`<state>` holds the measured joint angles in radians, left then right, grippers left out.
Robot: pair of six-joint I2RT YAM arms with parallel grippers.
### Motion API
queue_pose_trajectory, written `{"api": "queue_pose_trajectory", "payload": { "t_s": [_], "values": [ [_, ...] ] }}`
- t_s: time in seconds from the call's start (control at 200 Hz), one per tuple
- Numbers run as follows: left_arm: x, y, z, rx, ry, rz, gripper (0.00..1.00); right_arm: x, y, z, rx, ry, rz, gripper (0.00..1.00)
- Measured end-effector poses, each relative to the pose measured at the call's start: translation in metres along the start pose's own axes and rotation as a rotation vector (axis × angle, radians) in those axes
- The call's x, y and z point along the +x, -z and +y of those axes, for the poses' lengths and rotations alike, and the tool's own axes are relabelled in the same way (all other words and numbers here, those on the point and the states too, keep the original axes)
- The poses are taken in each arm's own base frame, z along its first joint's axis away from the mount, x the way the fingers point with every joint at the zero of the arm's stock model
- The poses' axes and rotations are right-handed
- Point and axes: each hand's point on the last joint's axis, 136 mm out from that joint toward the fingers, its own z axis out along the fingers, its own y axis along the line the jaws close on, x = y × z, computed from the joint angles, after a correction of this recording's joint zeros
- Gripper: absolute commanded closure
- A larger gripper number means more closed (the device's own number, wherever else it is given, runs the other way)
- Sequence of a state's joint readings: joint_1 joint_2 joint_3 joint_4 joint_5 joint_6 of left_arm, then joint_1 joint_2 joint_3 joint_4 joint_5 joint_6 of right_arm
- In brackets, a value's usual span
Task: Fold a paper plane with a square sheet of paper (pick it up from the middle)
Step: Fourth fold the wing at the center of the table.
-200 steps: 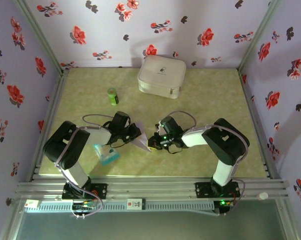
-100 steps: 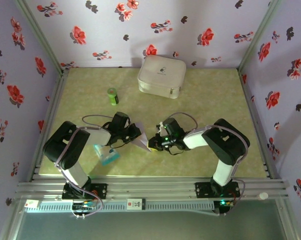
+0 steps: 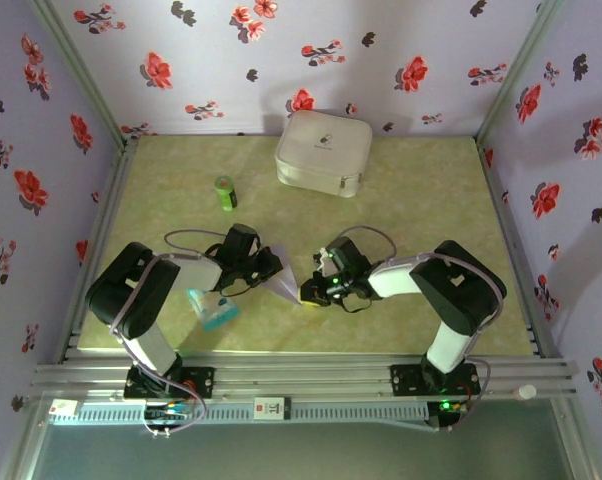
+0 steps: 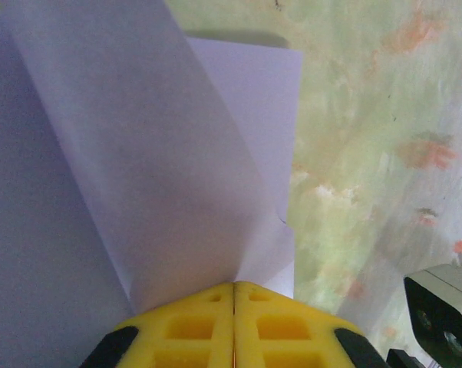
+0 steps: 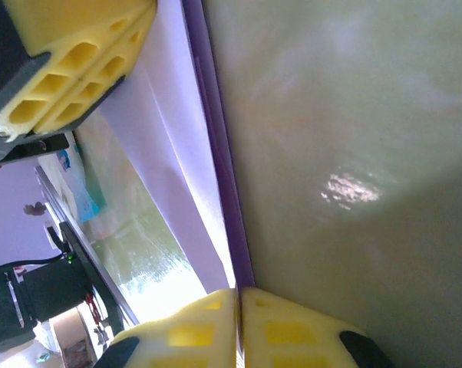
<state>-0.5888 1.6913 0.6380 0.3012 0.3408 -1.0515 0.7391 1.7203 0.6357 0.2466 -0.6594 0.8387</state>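
Hazards, left to right. Blue-and-white packet [image 3: 213, 310]: lies just beside the left forearm, so a sweep of that arm could drag it into the work. Left gripper [image 4: 233, 299]: yellow pads closed flat on the square sheet of paper [image 4: 146, 176], which fans up out of their seam. A pull while the far side is pinned would likely tear the sheet or shift the crease. The sheet sits at the front centre of the table [image 3: 421, 200], spanned between both grippers and well apart from the white case [image 3: 323, 150]. Right gripper [image 5: 239, 303]: pads slightly parted, with the paper's edge between them. The edge could slip free, or opposed motion could buckle the fold off-line. Materials, left to right.

- **Packet:** glossy plastic film, flat.
- **Green bottle [image 3: 226, 192]:** small cylinder; too small to tell more.
- **Pads:** yellow moulded blocks with square cut-outs.
- **Paper:** thin, matte, pale lavender, in overlapping flat panels with sharp straight folds; limp, probably takes creases readily.
- **Table:** smooth mottled green-cream with a glare spot, probably slick under paper.
- **Case:** white, rounded square, seamed around its side.
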Motion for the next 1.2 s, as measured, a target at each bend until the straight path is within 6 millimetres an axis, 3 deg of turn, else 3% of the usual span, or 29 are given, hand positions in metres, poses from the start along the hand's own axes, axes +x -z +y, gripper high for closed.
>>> {"api": "queue_pose_trajectory", "payload": {
  "t_s": [1.2],
  "values": [
    [0.001,0.000,0.000,0.012,0.008,-0.004,0.92,0.019,0.002,-0.005,0.119,0.093,0.113,0.90]
  ]
}}
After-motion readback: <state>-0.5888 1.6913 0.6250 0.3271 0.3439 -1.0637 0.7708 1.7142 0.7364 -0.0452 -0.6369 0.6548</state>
